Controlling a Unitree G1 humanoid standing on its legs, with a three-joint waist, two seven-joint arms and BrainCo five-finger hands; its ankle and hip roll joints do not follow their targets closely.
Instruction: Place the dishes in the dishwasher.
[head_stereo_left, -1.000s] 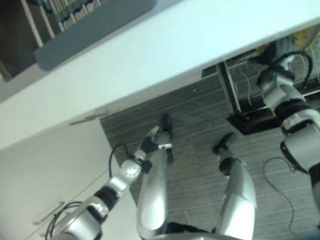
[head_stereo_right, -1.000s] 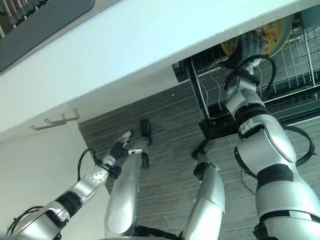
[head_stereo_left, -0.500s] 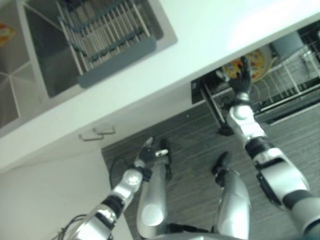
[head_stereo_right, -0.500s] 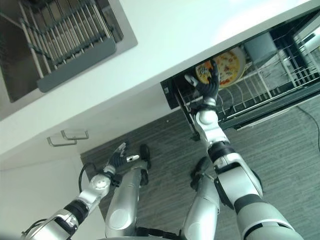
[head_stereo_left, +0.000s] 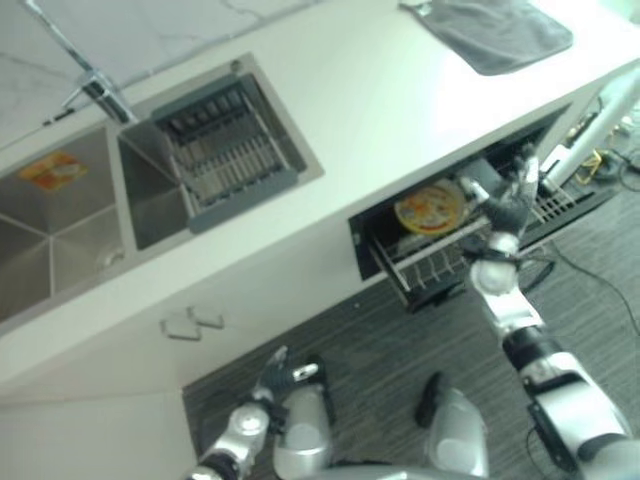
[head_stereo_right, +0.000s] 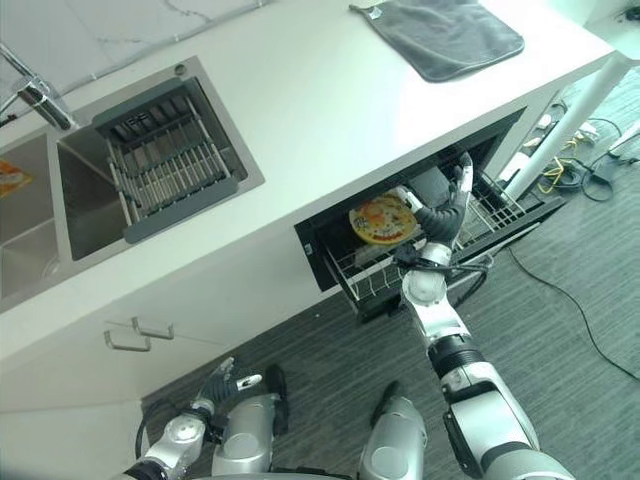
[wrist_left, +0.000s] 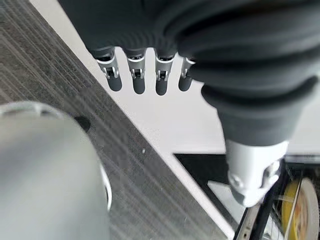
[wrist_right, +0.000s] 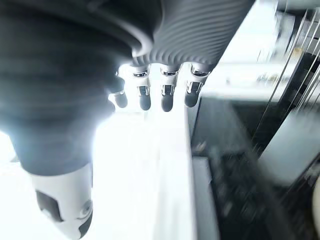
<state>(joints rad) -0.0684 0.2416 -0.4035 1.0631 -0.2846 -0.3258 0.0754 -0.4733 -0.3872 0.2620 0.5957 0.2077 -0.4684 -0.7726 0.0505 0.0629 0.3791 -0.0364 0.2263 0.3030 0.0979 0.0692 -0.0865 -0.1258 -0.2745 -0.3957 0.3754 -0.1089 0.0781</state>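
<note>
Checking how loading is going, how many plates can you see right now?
1: a yellow patterned plate standing in the pulled-out dishwasher rack, beside the right hand. More could be hidden under the counter.

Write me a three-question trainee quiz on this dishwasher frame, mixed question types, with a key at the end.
1. True or false: the yellow patterned plate stands in the pulled-out dishwasher rack.
2. Where does the grey cloth lie?
A. in the sink
B. on the countertop
C. on the floor
3. Fill in: the right hand, fingers straight, is raised at the rack beside the ____.

Key
1. True.
2. B, on the white countertop.
3. Plate. The left hand hangs low over the floor, fingers straight.
</note>
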